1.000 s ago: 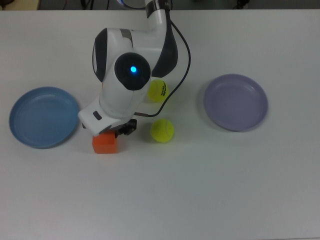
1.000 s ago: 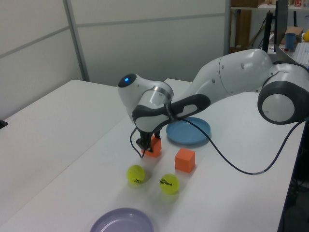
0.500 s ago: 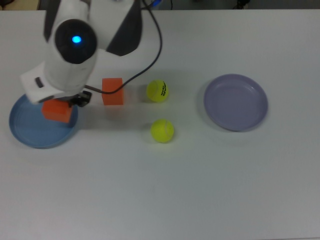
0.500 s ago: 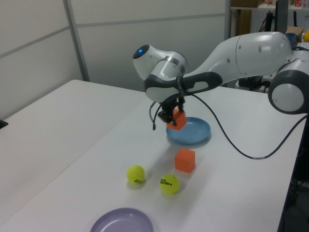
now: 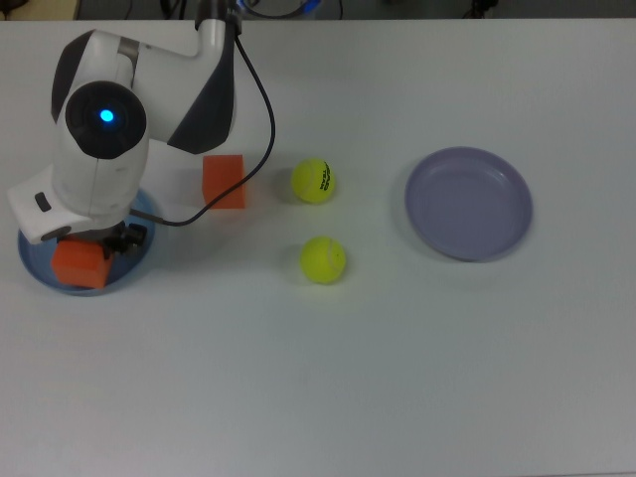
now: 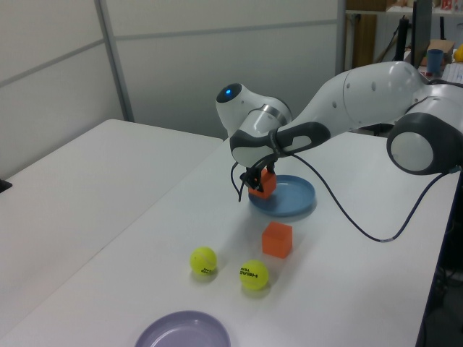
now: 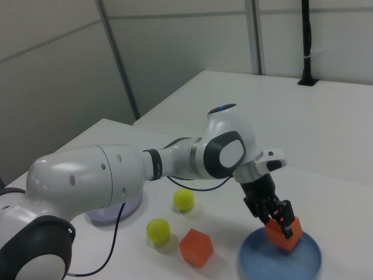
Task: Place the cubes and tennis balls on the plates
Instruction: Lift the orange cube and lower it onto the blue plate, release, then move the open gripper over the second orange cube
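At the top view's far left, the round shallow light blue plate (image 5: pixel 139 260) lies on the white counter (image 5: pixel 397 378), mostly covered by the white robot arm (image 5: pixel 104 139). The tool (image 5: pixel 94 250) hangs over this plate, its two black fingers (image 7: pixel 274 217) pinching a matte orange cube with soft edges (image 5: pixel 79 264). In the right view the held cube (image 7: pixel 284 233) sits tilted just above the plate's floor (image 7: pixel 309 262); whether it touches the plate cannot be told.

To the right in the top view, the second matte orange cube (image 5: pixel 224 181) rests on the counter just beside the blue plate, partly shadowed by the arm, with a black cable (image 5: pixel 260 119) looping over it.

Further right lie two fuzzy yellow-green tennis balls near each other but apart: the one with black printed lettering (image 5: pixel 313 181) is farther up in the top view, the plain-looking one (image 5: pixel 323 259) lower down.

At the top view's right, well apart from the balls, the round shallow pale lavender plate (image 5: pixel 468 203) lies bare on the counter.
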`<state>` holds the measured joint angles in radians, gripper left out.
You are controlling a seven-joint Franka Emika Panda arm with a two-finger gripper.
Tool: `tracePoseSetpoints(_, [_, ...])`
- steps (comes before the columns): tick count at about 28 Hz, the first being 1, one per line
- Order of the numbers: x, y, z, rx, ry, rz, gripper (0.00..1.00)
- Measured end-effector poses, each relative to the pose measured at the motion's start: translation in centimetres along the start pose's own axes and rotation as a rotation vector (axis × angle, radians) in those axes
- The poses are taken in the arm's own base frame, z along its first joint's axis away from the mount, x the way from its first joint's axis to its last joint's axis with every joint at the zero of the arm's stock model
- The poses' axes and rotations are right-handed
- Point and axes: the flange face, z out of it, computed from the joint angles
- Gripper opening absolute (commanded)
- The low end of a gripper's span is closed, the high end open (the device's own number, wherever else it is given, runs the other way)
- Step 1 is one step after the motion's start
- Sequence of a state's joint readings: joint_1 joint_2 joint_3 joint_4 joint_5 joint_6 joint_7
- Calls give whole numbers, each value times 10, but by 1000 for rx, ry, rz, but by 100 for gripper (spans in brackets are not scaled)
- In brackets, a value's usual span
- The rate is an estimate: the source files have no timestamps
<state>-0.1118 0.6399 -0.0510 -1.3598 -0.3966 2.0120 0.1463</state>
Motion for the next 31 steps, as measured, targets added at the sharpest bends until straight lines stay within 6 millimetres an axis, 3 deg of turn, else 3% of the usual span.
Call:
tracePoseSetpoints(12, [4,6,-13,1,27,10,100])
tracePoseSetpoints(18, [3,17,-45,27,64,19,100])
tracePoseSetpoints(23, [-13,22,-80,65,5,-25,100])
tracePoseSetpoints(26, [-28,8,-97,68,-75,-81,100])
tracePoseSetpoints(31, [-52,-47,-116,54,-209,-179,100])
